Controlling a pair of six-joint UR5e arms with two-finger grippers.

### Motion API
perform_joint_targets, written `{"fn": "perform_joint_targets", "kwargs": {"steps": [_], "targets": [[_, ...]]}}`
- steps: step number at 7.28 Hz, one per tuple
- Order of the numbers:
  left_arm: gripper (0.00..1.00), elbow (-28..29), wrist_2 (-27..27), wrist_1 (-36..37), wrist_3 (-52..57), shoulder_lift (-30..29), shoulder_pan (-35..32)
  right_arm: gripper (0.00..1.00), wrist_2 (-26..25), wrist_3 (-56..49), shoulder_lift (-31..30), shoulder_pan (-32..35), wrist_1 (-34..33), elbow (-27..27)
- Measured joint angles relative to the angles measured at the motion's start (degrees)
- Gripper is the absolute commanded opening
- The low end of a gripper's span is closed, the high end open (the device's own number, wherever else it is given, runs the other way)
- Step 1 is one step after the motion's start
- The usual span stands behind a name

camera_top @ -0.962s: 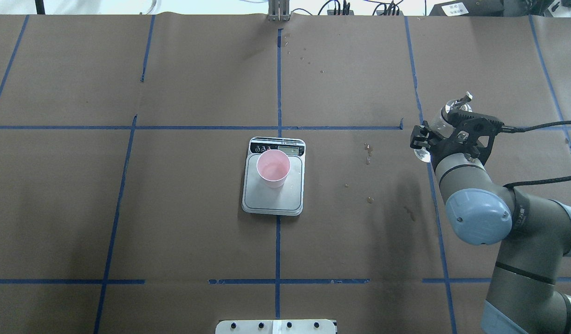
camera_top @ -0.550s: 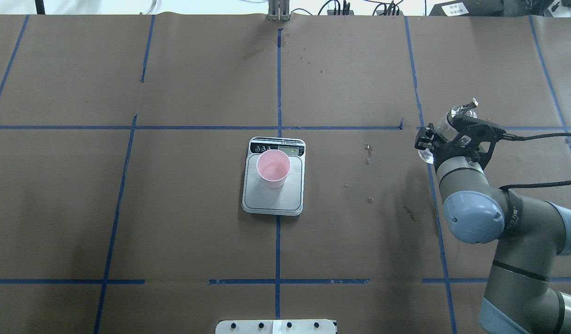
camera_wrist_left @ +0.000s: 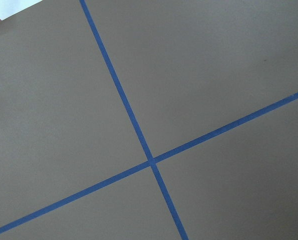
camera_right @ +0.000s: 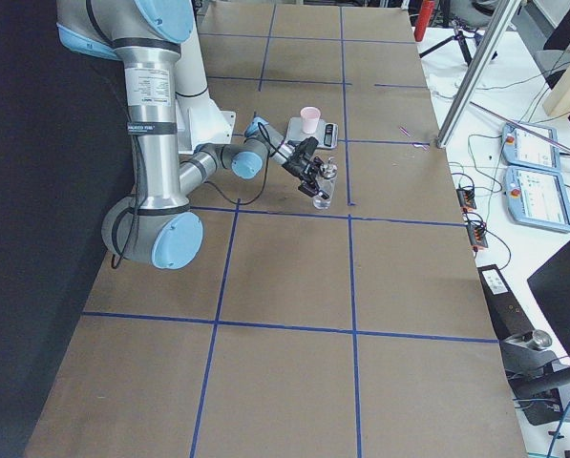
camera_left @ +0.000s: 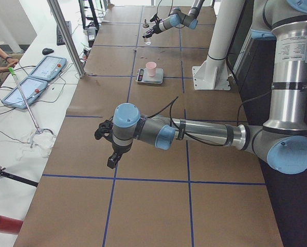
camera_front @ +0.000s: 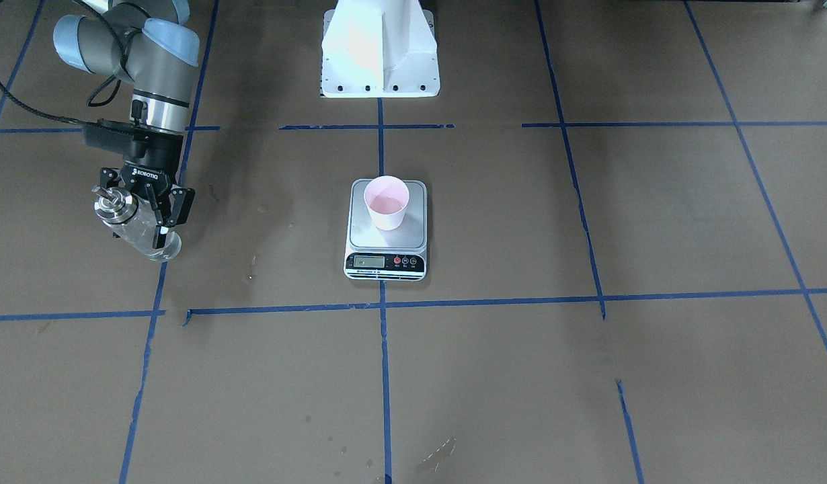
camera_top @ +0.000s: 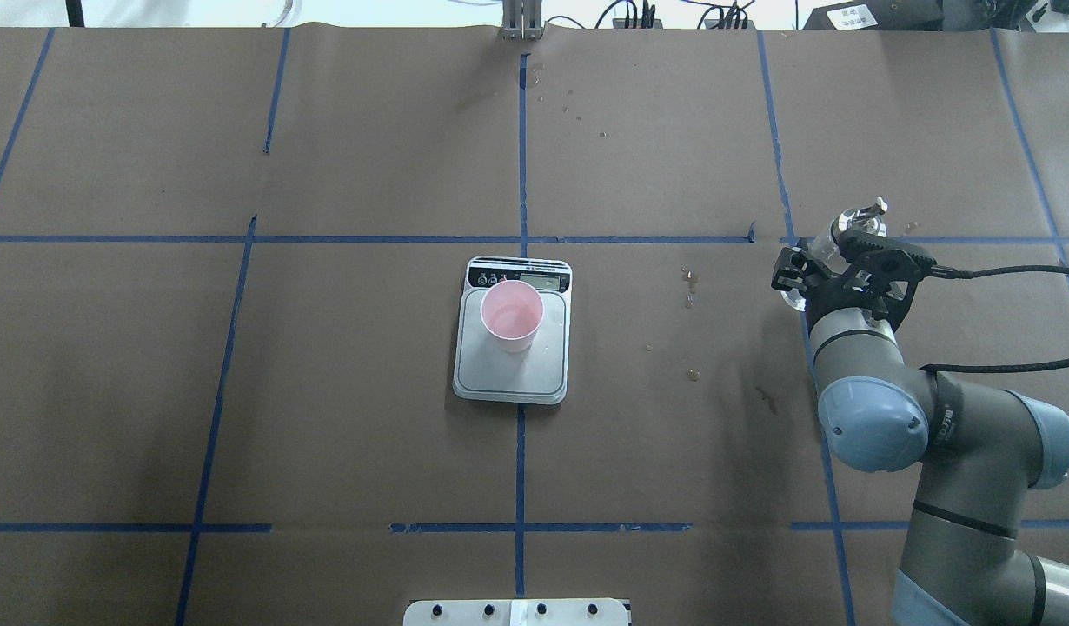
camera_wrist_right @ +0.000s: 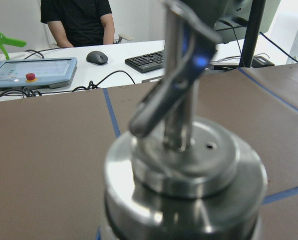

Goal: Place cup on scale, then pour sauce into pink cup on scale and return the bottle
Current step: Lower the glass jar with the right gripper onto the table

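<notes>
**Pink cup** [camera_top: 512, 313]: one. Upright, rim up, standing on the platform of the scale, near its middle.

**Scale** [camera_top: 510, 376]: one. Flat at the centre of the brown papered surface [camera_top: 361, 391]. Long axis running away from the robot, display strip at the far end.

**Bottle** [camera_front: 152, 246]: one, clear glass. Clamped around the body between the fingers [camera_front: 176, 205] of the right gripper [camera_front: 143, 215]. Well apart from the scale, on the robot's right. Long axis steep, metal collar and spout [camera_top: 872, 211] uppermost, top leaning away from the scale. Base low by the surface; cannot tell whether touching.

**Left gripper** [camera_left: 107, 146]: one. Over bare surface, well apart from the scale. Seen only from the side; fingers open.

**Droplets** [camera_top: 692, 375]: several, on the surface between scale and bottle.
</notes>
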Motion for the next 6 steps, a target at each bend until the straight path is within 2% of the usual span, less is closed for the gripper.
{"fn": "perform_joint_targets", "kwargs": {"steps": [6], "targets": [[1.0, 0.0, 0.2, 0.0, 0.0, -0.1, 0.0, 0.0, 1.0, -0.4, 0.4, -1.0, -0.2, -2.5]]}}
